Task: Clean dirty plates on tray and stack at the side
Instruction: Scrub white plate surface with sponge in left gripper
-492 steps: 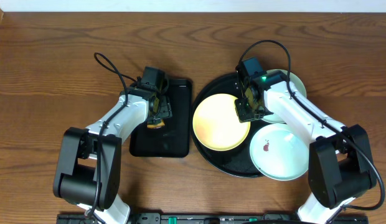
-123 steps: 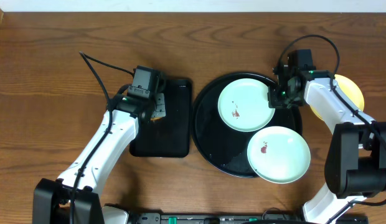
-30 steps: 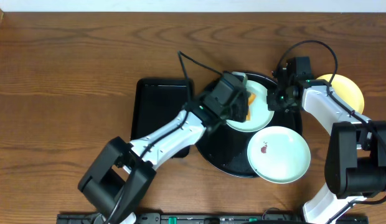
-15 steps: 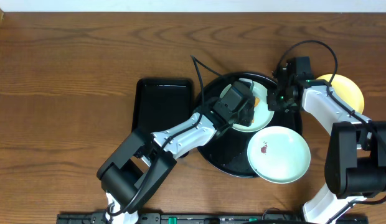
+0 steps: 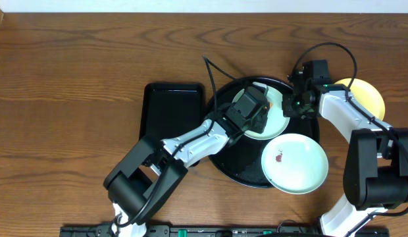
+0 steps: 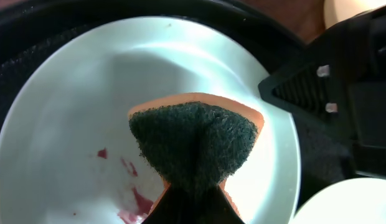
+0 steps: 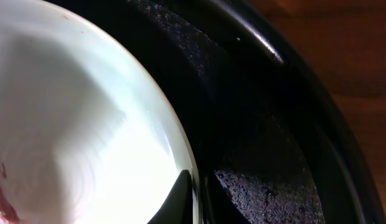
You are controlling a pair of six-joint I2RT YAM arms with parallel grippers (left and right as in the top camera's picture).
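The round black tray [image 5: 224,158] carries two mint-white plates. On the back plate [image 5: 278,120] presses a sponge [image 6: 193,140], orange with a dark green scouring face, with my left gripper [image 5: 256,112] shut on it. A reddish smear [image 6: 134,199] lies on that plate just left of the sponge. My right gripper [image 5: 297,105] is shut on this plate's right rim [image 7: 187,155], one finger on each side. The front plate [image 5: 295,163] has a small red smear and overhangs the tray's edge. A pale yellow plate [image 5: 365,99] lies on the wood right of the tray, partly hidden by my right arm.
A rectangular black tray [image 5: 172,112] lies just left of the round tray. My left arm stretches across the round tray from the front left, its cable [image 5: 210,72] looping above. Brown wood tabletop [image 5: 72,79] surrounds everything.
My left gripper carried the sponge from the rectangular tray onto the back plate and in the last second shifted it slightly right. The right gripper keeps its hold on the rim.
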